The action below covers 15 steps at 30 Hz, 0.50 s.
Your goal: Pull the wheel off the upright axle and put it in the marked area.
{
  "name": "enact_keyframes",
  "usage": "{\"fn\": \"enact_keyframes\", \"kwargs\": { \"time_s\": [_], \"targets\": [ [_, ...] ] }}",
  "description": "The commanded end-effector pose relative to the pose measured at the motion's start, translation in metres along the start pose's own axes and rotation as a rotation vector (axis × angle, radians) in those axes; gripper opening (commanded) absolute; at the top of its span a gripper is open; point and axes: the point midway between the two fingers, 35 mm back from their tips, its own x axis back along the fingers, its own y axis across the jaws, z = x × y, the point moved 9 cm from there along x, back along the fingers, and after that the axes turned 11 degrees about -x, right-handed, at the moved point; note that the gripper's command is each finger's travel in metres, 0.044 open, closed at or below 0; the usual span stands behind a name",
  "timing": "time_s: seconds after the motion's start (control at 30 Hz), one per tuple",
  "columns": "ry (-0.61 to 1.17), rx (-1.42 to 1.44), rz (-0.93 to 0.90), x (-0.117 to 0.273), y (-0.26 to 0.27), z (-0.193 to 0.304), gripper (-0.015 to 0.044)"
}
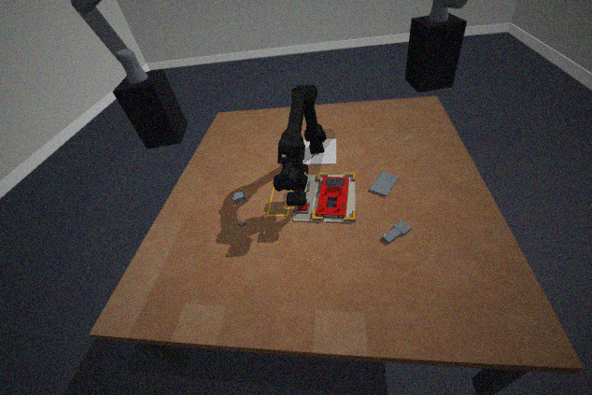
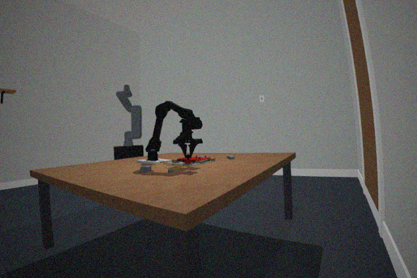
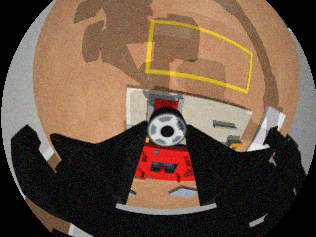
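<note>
The wheel [image 3: 157, 133], black-rimmed with a pale spoked face and a dark centre, is between the two fingertips in the wrist view. My gripper [image 1: 296, 199] [image 2: 187, 156] [image 3: 167, 126] points down, shut on the wheel, low over the left part of the pale base board [image 1: 351, 195] [image 3: 137, 101]. The fingers hide the wheel in the top and exterior views. The axle is hidden below it, so I cannot tell whether the wheel is still around it. The marked area is a yellow outline [image 1: 277, 215] [image 3: 149, 46] on the table, just left of the board in the top view.
A red plate [image 1: 338, 208] [image 3: 175, 174] with raised parts lies on the board. Flat grey pieces [image 1: 384, 184] [image 1: 396, 232] lie to its right. Smaller grey blocks [image 1: 238, 196] [image 1: 241, 223] lie left of the outline. The arm's white base sheet [image 1: 329, 155] is behind.
</note>
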Motion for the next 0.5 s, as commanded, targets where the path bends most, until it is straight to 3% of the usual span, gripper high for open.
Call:
{"fn": "enact_keyframes", "kwargs": {
  "time_s": [0.0, 0.47],
  "targets": [
    [0.001, 0.000, -0.004, 0.0031, 0.0004, -0.0001, 0.0000],
    [0.001, 0.000, -0.005, 0.0078, 0.0004, -0.0002, 0.0000]
  ]
}}
